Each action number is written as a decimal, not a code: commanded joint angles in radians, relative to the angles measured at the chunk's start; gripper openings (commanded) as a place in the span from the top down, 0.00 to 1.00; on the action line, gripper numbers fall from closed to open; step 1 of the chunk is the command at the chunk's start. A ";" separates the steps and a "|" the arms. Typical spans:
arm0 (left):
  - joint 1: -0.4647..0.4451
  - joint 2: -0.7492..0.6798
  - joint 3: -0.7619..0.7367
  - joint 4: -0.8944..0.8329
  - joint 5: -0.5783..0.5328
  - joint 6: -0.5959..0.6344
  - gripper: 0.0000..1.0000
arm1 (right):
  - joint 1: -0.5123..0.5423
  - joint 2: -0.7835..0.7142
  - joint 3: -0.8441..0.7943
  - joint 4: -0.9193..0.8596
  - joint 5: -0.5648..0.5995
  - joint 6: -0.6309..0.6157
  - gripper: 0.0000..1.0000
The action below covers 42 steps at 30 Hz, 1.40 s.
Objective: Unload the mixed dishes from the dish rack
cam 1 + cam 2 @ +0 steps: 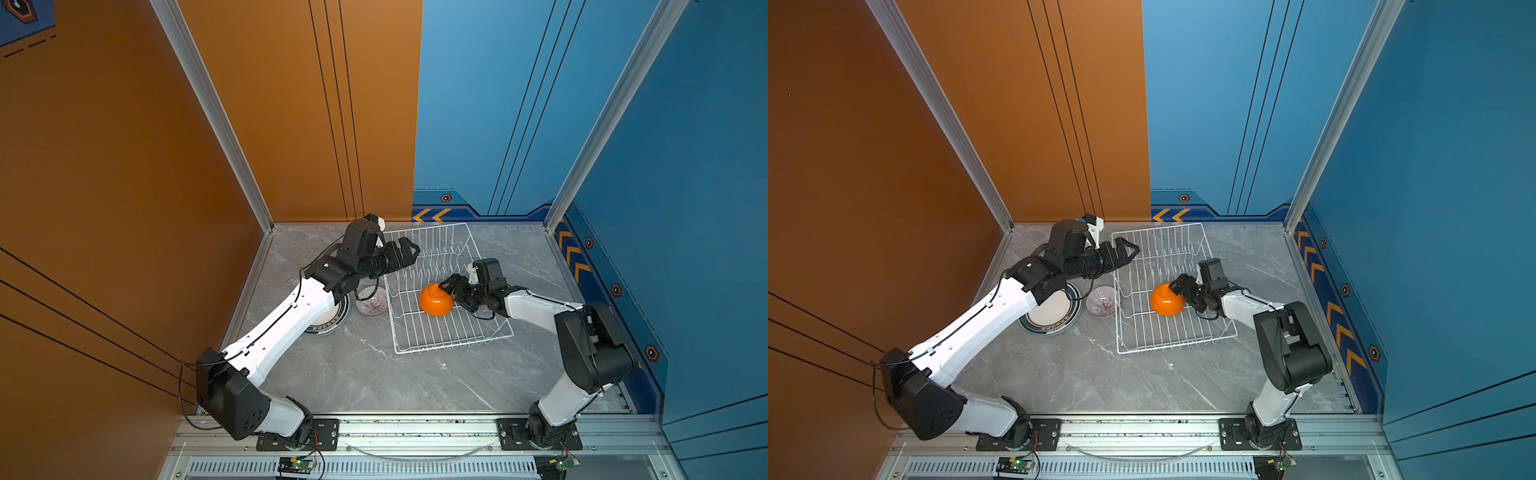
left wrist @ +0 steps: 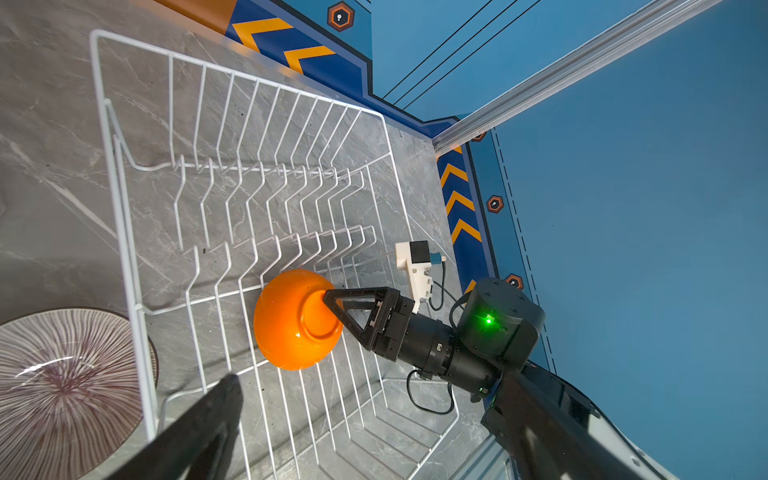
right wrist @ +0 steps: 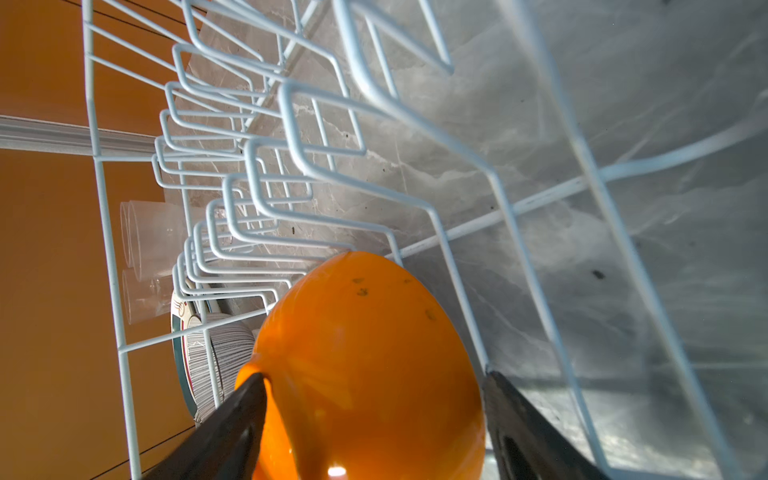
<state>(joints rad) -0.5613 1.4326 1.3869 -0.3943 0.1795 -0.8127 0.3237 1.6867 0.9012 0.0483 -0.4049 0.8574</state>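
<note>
The overturned orange bowl [image 1: 435, 300] is seen inside the white wire dish rack [image 1: 453, 343], just below the middle of both top views, straddled by the right gripper [image 1: 445, 287] with jaws spread wide, an actual hold not being discernible, on a grey marble tabletop [image 1: 353, 374] enclosed by an orange wall [image 1: 124, 166] and a blue wall [image 1: 685, 166].

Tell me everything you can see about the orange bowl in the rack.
The orange bowl is glossy, plain orange with a few dark specks. It lies tilted, mouth down, its round foot ring turned up, on the wire floor of the dish rack beside the prongs. The right gripper straddles the bowl's side, jaws wide; whether they press it I cannot tell.
</note>
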 commanded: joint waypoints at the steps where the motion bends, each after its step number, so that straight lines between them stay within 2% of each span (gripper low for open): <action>1: 0.017 -0.018 -0.031 -0.027 0.002 0.024 0.02 | 0.021 0.032 0.019 -0.079 0.041 -0.004 0.14; 18: 0.038 -0.067 -0.085 -0.028 0.014 0.020 0.02 | 0.039 0.142 0.033 -0.093 0.074 0.033 0.13; 23: 0.046 -0.086 -0.110 -0.028 0.004 0.018 0.02 | 0.018 0.155 -0.006 0.015 0.036 0.087 0.20; 28: 0.052 -0.091 -0.120 -0.028 0.003 0.018 0.02 | 0.004 0.142 -0.033 0.128 -0.018 0.134 0.24; 42: 0.053 -0.069 -0.117 -0.028 0.006 0.027 0.02 | -0.029 0.046 -0.024 0.147 -0.074 0.166 0.27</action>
<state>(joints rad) -0.5171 1.3594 1.2785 -0.4156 0.1841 -0.8078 0.3149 1.7626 0.9001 0.2203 -0.4992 0.9783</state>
